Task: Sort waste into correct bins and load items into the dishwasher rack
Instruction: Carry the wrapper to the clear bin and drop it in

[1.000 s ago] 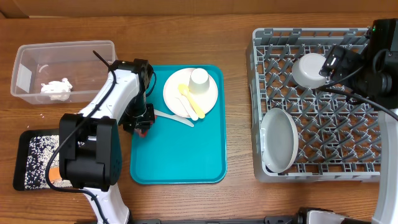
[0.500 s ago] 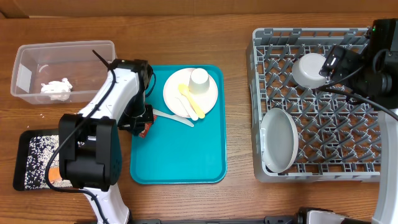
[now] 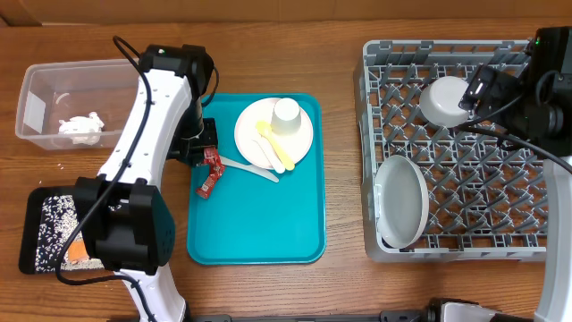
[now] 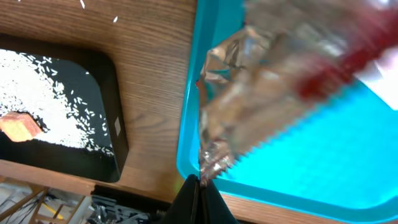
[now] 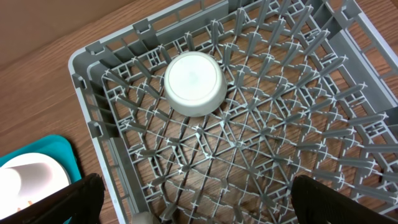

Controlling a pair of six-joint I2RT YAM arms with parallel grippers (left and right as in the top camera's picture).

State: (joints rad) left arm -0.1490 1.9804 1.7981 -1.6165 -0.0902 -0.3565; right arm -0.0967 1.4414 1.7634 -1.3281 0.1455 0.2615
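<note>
The left claw [image 4: 200, 186] pinched one red wrapper [image 3: 209, 174]. The right claw [image 5: 196, 183] was spread wide over one bowl [image 5: 194, 84] in the rack [image 5: 81, 93].

Illumination was bright and even with soft shadows; the red wrapper [image 4: 261, 93], upper right of the left-wrist view, appeared motion-blurred and unfocused.

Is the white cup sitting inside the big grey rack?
No, the white cup stands on the round plate on the teal tray, well apart from the grey rack.
</note>
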